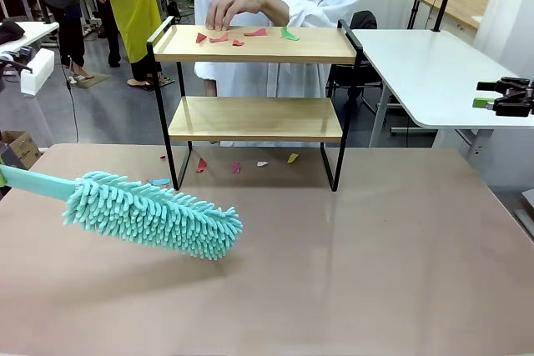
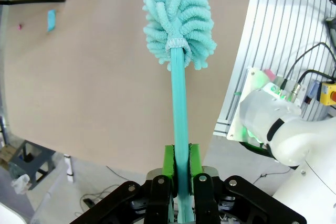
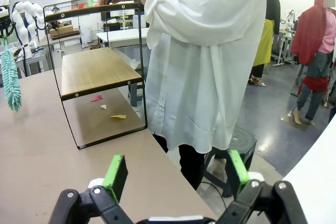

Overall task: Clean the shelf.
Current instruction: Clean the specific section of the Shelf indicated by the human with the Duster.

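Observation:
The shelf [image 1: 254, 118] stands at the far middle of the beige table, and in the right wrist view the shelf [image 3: 97, 69] is at the left. Several red and green paper scraps [image 1: 242, 37] lie on its top board, where a person's hand [image 1: 238, 6] rests. More scraps [image 1: 236, 167] lie on the table under it. My left gripper [image 2: 180, 166] is shut on the handle of a teal fluffy duster [image 2: 178, 19]. The duster [image 1: 154, 214] hovers low at the table's left. My right gripper [image 3: 177, 174] is open and empty; the right gripper [image 1: 482, 93] hangs at the far right.
A person in a white coat [image 3: 205, 61] stands right behind the shelf. A white table [image 1: 425, 64] sits at the back right. The beige tabletop [image 1: 350, 256] is bare in front of the shelf. A cardboard box [image 1: 18, 146] is on the floor at left.

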Controlling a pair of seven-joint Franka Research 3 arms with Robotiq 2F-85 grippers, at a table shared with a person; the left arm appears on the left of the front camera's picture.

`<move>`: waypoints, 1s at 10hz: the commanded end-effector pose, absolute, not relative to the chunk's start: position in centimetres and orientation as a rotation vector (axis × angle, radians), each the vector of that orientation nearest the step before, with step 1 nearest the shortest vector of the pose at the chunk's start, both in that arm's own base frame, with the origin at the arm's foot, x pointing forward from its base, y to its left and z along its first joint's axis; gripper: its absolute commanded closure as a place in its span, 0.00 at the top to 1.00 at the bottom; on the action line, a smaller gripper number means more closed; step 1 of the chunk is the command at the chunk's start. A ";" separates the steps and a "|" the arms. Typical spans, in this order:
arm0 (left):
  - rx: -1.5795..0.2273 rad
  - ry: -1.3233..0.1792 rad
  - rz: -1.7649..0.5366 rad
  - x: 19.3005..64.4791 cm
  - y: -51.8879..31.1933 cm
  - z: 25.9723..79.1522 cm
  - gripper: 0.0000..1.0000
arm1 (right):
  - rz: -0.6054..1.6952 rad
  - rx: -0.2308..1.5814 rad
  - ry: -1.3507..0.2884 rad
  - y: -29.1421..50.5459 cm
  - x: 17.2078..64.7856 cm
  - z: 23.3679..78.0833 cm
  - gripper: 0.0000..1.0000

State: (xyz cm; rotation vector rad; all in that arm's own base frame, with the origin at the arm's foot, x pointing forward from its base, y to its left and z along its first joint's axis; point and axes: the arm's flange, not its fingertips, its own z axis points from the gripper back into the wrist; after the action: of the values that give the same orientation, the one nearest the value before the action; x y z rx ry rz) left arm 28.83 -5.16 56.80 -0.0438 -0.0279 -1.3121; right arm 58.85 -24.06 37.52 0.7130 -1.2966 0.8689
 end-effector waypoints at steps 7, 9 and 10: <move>-0.318 -0.487 -1.101 27.3 -10.0 65.7 0.13 | 0.874 0.705 -1.298 -23.8 59.0 37.9 1.00; -0.383 -0.543 -0.891 26.4 -14.8 69.3 0.13 | 0.874 0.705 -1.298 -23.8 59.0 37.9 1.00; -0.411 -0.573 -0.812 26.3 -17.4 70.8 0.13 | 0.874 0.705 -1.298 -23.8 59.0 37.9 1.00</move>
State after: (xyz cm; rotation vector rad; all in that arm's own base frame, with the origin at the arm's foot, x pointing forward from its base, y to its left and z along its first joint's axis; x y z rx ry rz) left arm 25.55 -15.73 69.83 -0.4063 -0.5323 -0.9138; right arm 58.86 -24.06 37.51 0.7129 -1.2966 0.8688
